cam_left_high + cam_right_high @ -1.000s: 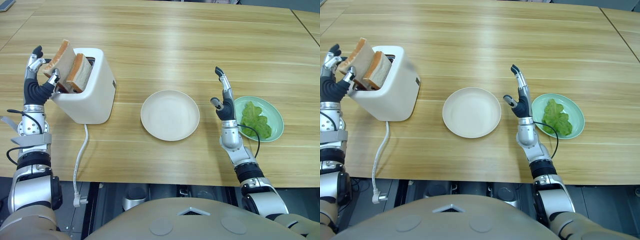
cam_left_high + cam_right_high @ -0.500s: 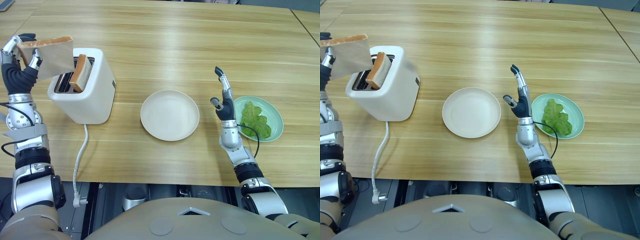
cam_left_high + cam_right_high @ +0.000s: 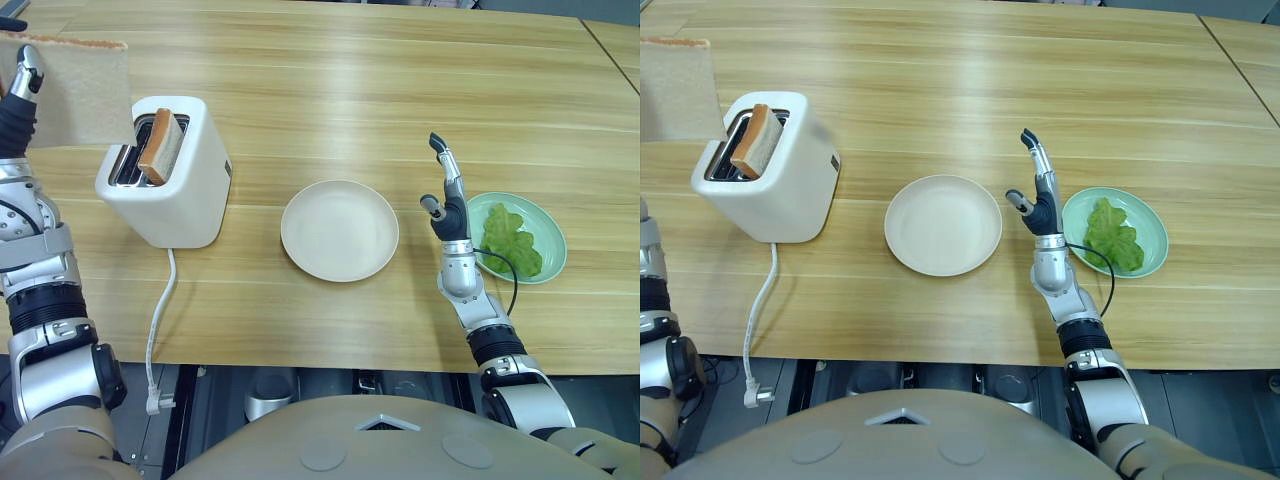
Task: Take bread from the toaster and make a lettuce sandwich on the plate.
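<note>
The left hand (image 3: 18,110) is gripping a slice of bread (image 3: 80,90) at the far left edge of the table (image 3: 350,90). Its fingers are closing on the slice's left side, so the bread is hanging to the right of the hand with its flat face toward the camera. The slice is sitting up and to the left of the toaster (image 3: 175,200), clear of its top and not touching it.

A second slice (image 3: 160,148) is standing in the right slot of the toaster, leaning a little and sticking out above the rim. The toaster's cord (image 3: 160,310) is trailing off the near edge of the table.

The right hand (image 3: 447,200) is standing upright with its fingers stretched out, holding nothing. It is hovering between the plate (image 3: 340,230) and the green bowl (image 3: 548,222), just beside the bowl's left rim. The lettuce (image 3: 512,240) is lying in the bowl, to the right of this hand and apart from it.

Counting up: two slices of bread, one toaster, one plate, one bowl and one heap of lettuce are showing. The plate is lying bare near the middle of the table, well apart from the held slice.
</note>
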